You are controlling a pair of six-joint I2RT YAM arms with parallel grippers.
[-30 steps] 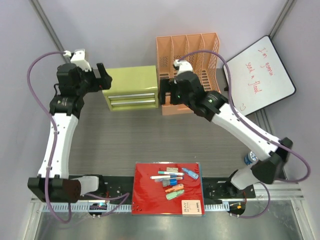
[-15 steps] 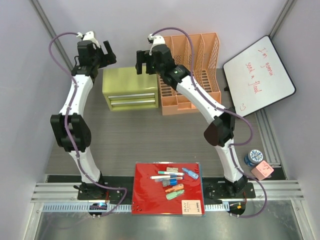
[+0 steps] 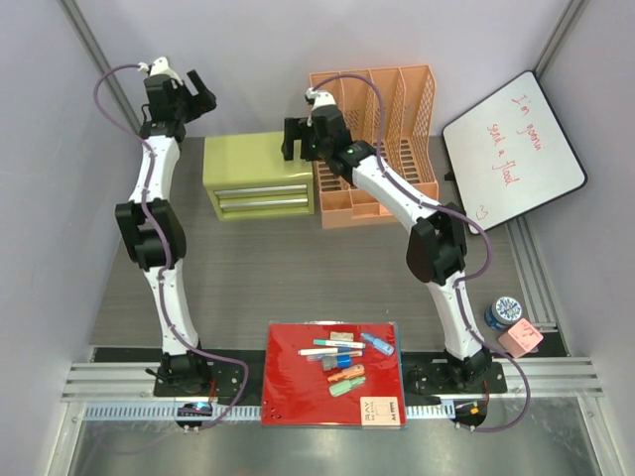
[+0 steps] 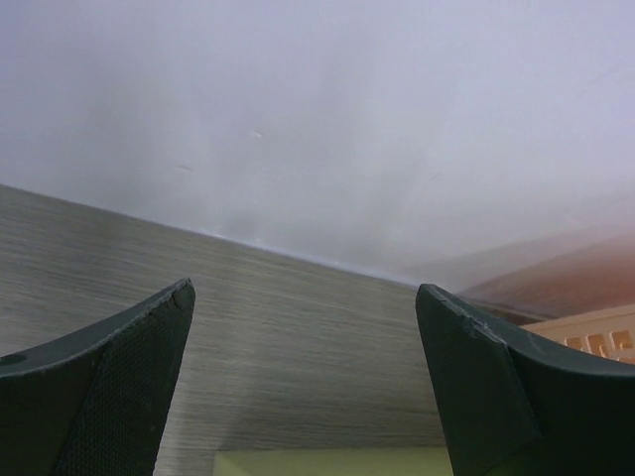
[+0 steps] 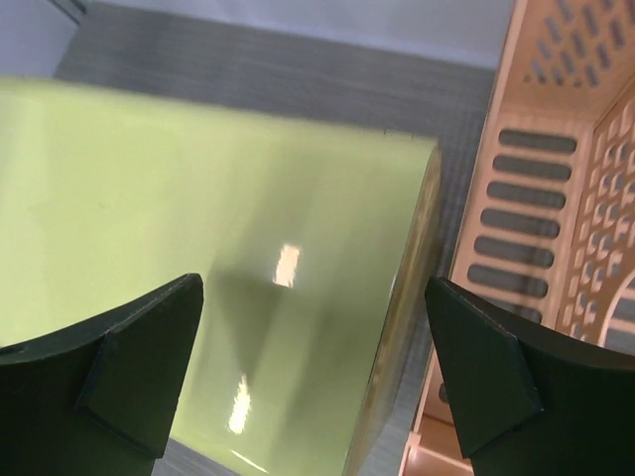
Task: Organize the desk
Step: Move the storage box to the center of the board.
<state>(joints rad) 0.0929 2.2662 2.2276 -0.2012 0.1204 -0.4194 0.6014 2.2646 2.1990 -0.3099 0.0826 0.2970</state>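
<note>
The desk (image 3: 298, 278) is a dark grey wood-grain top. My left gripper (image 3: 201, 94) is stretched far back, near the wall, behind the left corner of the lime-green drawer cabinet (image 3: 258, 174). It is open and empty, with bare desk (image 4: 298, 347) between its fingers in the left wrist view (image 4: 303, 293). My right gripper (image 3: 296, 141) hovers over the cabinet's right edge, beside the orange file rack (image 3: 377, 139). It is open too (image 5: 313, 283), with the cabinet top (image 5: 198, 198) below it and nothing held.
A red folder (image 3: 298, 397) at the near edge carries several pens and markers (image 3: 342, 362). A whiteboard (image 3: 516, 149) leans at the back right. A roll of tape (image 3: 504, 310) and a pink block (image 3: 521, 339) lie at the right edge. The rack wall (image 5: 556, 198) stands close to my right fingers.
Both arms have unfolded and reached toward the back. The left gripper went from the cabinet's left side to the rear wall. The right gripper moved from the rack's front to over the cabinet's right edge.
</note>
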